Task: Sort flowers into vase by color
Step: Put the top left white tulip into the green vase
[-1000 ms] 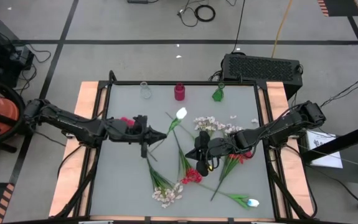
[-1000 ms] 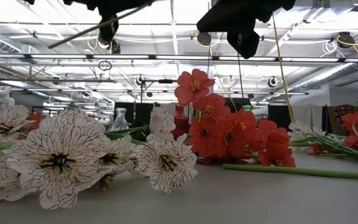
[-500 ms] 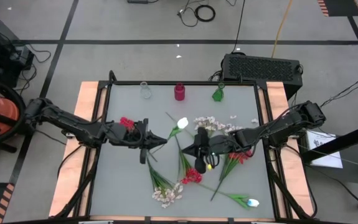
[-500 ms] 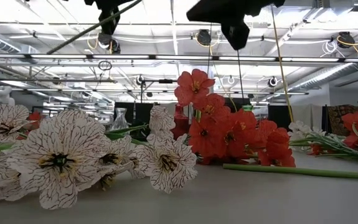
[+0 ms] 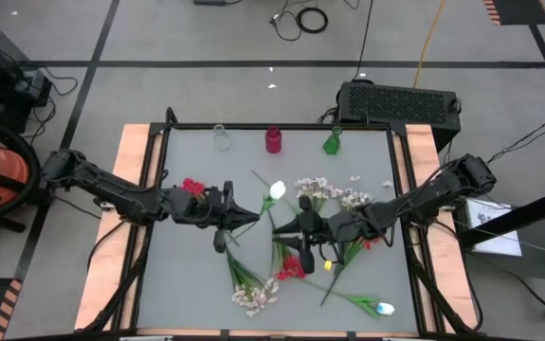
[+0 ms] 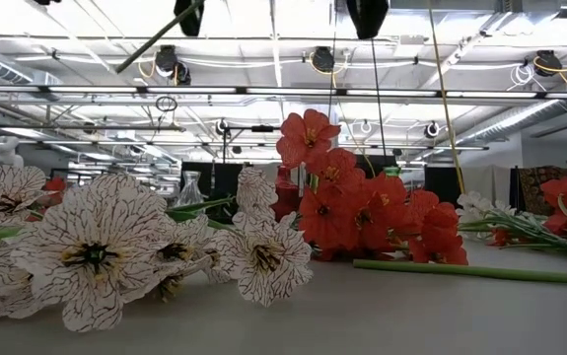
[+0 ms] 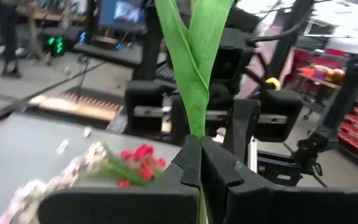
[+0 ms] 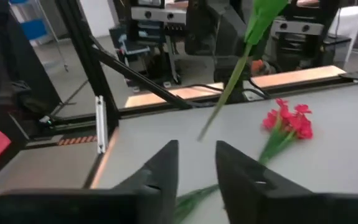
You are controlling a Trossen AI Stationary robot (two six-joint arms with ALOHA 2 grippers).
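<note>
No brand, label or legible writing is seen in any view.

Left of centre in the high view, the left gripper (image 5: 223, 223) is held above the table (image 5: 187, 275), just beside a loose red bloom (image 5: 193, 187). In the left wrist view its fingers (image 7: 190, 163) are pressed together on the white tulip stem (image 7: 194, 93), pinched at the base of its green leaves. From above, that stem (image 5: 253, 206) is seen to run on a diagonal, long axis rising from the gripper toward the far right, with the white bud (image 5: 277, 189) at the far end, pointing toward the back edge.

Along the back edge 3 vases are lined up: a clear vase (image 5: 221, 137), a red vase (image 5: 273, 140) and a green vase (image 5: 333, 142).

At centre, the right gripper (image 5: 301, 238) is held above the scattered stems. In the right wrist view its fingers (image 8: 164, 163) are spread apart and nothing is held between them.

Near the front edge a pale pinkish-white cluster (image 5: 255, 296) is lying flat, its stem angled toward the far left. A red cluster (image 5: 291, 268) lies just right of it. A second pale cluster (image 5: 324, 189) lies behind the right gripper. A second white bud (image 5: 384, 308) lies at the front right, its stem running leftward.
</note>
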